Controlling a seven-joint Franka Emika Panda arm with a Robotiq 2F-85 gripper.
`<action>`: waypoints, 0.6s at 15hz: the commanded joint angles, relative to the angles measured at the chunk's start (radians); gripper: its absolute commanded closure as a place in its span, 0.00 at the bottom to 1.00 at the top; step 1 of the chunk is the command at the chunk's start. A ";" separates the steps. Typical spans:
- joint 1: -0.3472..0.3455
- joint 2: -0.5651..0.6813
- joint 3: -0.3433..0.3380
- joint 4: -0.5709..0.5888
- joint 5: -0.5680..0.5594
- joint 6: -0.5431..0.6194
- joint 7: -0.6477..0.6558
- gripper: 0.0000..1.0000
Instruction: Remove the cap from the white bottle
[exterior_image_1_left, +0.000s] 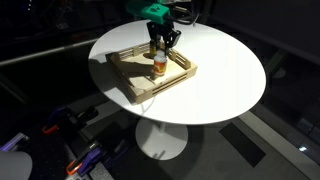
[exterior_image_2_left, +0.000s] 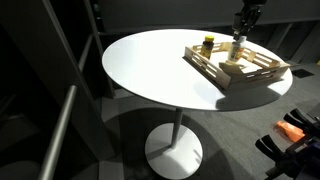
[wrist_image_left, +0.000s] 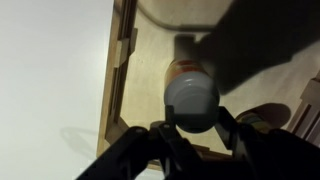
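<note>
The white bottle (exterior_image_1_left: 159, 64) with an orange label band stands upright in the wooden tray (exterior_image_1_left: 135, 82) on the round white table. It also shows in an exterior view (exterior_image_2_left: 238, 50) and in the wrist view (wrist_image_left: 184, 70). Its round white cap (wrist_image_left: 192, 98) sits on top of it. My gripper (wrist_image_left: 195, 120) comes down from above, and its two dark fingers press against either side of the cap. In both exterior views the gripper (exterior_image_1_left: 160, 42) (exterior_image_2_left: 243, 27) hangs right over the bottle.
A dark bottle with a yellow cap (exterior_image_2_left: 208, 43) stands in the same tray (exterior_image_2_left: 255, 72), beside the white bottle. The tray has raised wooden rails (wrist_image_left: 118, 60). The round table (exterior_image_1_left: 225, 70) stands on one pedestal; its edge is close behind the tray.
</note>
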 joint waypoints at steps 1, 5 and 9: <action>-0.001 -0.022 0.002 0.001 -0.024 -0.018 -0.028 0.65; -0.004 -0.020 0.003 0.000 -0.026 -0.015 -0.051 0.49; -0.005 -0.019 0.003 -0.001 -0.024 -0.012 -0.070 0.45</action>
